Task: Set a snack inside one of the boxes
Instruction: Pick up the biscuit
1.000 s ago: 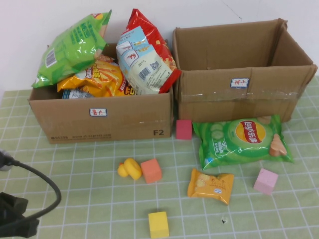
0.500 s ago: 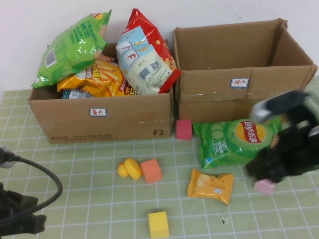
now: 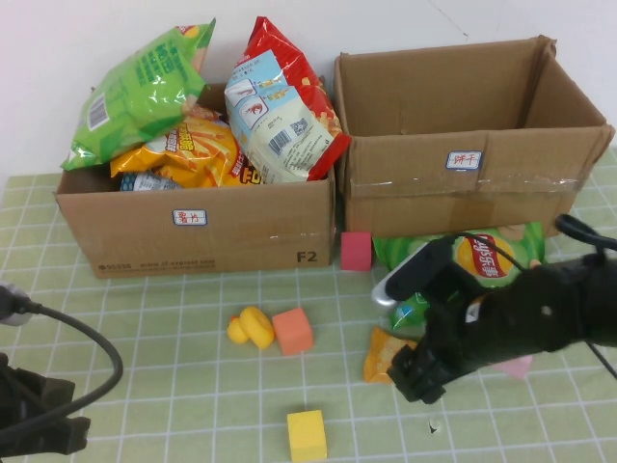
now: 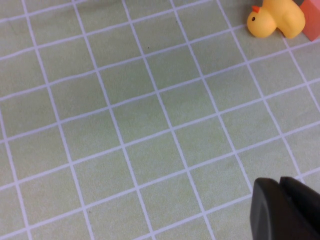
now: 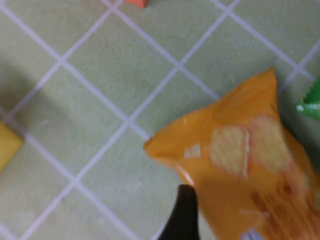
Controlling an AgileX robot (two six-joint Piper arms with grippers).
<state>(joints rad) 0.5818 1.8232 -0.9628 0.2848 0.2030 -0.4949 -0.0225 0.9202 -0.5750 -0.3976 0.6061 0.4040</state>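
**Right gripper over the snack; left gripper at the near-left corner**

Surface: pale green mat [image 3: 174, 328] with a white grid, against a plain white wall [image 3: 58, 68].

High view: two cardboard boxes at the back. Left box [image 3: 193, 227] heaped with chip bags; right box [image 3: 463, 183] open, nothing seen inside it. On the mat: red cube [image 3: 356, 250] between the boxes, yellow duck [image 3: 251, 327] touching an orange cube [image 3: 292, 330], yellow cube [image 3: 307, 434] nearest the camera. Right gripper [image 3: 416, 371] sits directly over the snack [image 3: 382, 353], only its left edge showing. The arm also covers most of the green Lay's bag [image 3: 482, 256]. Left gripper [image 3: 39, 424] is at the near-left corner; cable loops above it.

Right wrist view: snack [image 5: 245, 165] lies flat on the mat, one dark fingertip [image 5: 185, 215] at its edge. Fingers' spread: wide.

Left wrist view: left gripper [image 4: 285, 210] fingers pressed together, holding nothing; duck [image 4: 275, 17] well apart.
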